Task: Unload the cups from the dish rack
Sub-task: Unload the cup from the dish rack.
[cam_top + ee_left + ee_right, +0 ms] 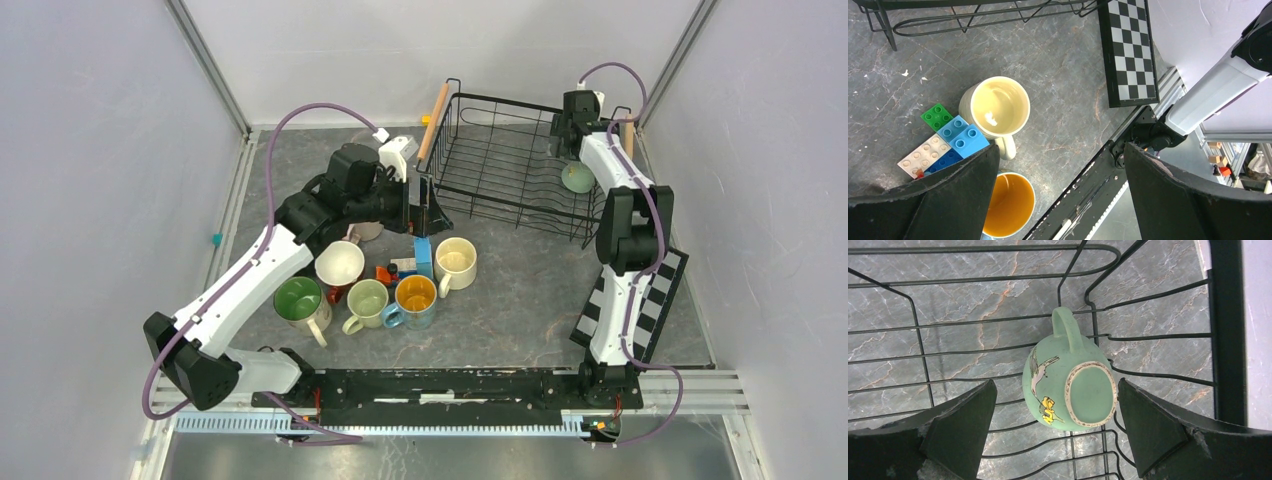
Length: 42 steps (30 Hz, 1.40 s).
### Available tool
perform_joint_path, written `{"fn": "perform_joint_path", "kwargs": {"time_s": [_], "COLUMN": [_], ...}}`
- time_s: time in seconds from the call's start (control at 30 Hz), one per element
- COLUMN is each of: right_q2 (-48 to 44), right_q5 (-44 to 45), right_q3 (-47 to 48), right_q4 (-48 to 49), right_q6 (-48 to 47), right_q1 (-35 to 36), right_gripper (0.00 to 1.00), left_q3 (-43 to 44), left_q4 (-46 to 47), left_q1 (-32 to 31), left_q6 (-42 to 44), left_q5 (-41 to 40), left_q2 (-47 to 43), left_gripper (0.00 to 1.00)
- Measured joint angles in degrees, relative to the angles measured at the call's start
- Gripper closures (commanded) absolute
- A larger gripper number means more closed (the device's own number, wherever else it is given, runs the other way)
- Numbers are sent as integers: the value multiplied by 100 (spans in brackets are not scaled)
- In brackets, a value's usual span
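Note:
The black wire dish rack stands at the back. One pale green cup with a bird painted on it lies bottom-up in its right end. In the right wrist view this cup rests on the rack wires. My right gripper is open above it with a finger on each side, not touching. It also shows in the top view. My left gripper is open and empty over the table by the rack's left corner. Below it stand a cream cup and a yellow-lined cup.
Several cups stand in a group on the table: cream, yellow-lined, pale green, dark green and white. Toy blocks lie beside them. A checkerboard lies at the right.

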Motion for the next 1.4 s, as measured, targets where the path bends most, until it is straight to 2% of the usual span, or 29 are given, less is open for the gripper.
{"fn": "perform_joint_path", "kwargs": {"time_s": [0.73,1.07,1.4], "right_q2": [55,-129,-166], "right_q5": [-911,-1410,-1255], "right_q3": [-83,-267,-267], "right_q4": [337,428,343], "right_q6": [203,352,289], "right_q1": [-212,15,103], "right_gripper": [2,2,2], "left_q3": [-87,-94,-101], "left_q4": [103,120,120], "left_q1": [0,0,0], "left_q6": [0,0,0], "left_q5": [66,85,85], "left_q2": [0,2,2], "left_gripper": [0,0,0]}}
